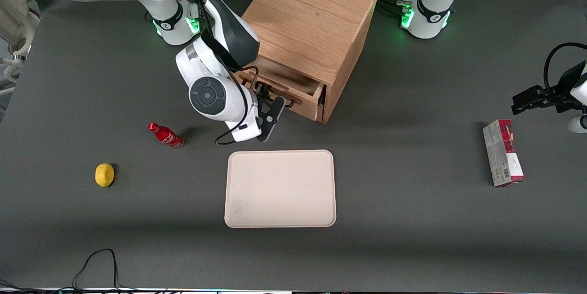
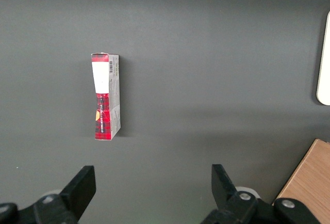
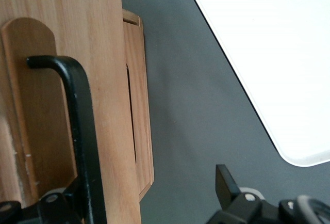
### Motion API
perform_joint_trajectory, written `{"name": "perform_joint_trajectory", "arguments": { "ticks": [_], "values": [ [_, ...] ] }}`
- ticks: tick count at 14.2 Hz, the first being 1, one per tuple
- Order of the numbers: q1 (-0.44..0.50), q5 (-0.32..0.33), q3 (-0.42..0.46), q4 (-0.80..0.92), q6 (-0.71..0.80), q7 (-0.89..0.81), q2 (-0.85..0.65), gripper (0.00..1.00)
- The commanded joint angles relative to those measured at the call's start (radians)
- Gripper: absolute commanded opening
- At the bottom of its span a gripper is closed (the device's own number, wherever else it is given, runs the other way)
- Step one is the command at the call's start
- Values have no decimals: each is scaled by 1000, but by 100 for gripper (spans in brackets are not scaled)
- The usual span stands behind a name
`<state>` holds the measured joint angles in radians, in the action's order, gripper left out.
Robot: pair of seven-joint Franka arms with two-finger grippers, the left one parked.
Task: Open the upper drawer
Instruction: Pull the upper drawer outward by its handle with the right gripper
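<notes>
The upper drawer (image 1: pixel 285 79) of the oak cabinet (image 1: pixel 312 19) stands pulled partway out, so its wooden tray body shows from above. Its front panel (image 3: pixel 108 79) carries a thin black bar handle (image 3: pixel 78 126). My right gripper (image 1: pixel 270 115) hangs in front of the drawer front, a little nearer the front camera than the handle. In the right wrist view the gripper (image 3: pixel 149 182) is open. One finger (image 3: pixel 225 180) is over bare table and the other sits mostly hidden by the handle bar. Nothing is clamped between the fingers.
A cream tray (image 1: pixel 280 188) lies on the table just nearer the front camera than the gripper. A red bottle (image 1: pixel 166 135) and a yellow lemon (image 1: pixel 104 174) lie toward the working arm's end. A red and white box (image 1: pixel 502 152) lies toward the parked arm's end.
</notes>
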<state>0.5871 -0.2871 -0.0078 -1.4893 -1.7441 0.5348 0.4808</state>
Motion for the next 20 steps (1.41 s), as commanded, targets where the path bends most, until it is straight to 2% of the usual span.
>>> {"name": "perform_joint_trajectory", "arguments": {
  "ticks": [1,20],
  "values": [
    [-16,-7,0,20,0,24,5,100],
    [-70,-6,0,81,-46,22,53,100]
  ]
}}
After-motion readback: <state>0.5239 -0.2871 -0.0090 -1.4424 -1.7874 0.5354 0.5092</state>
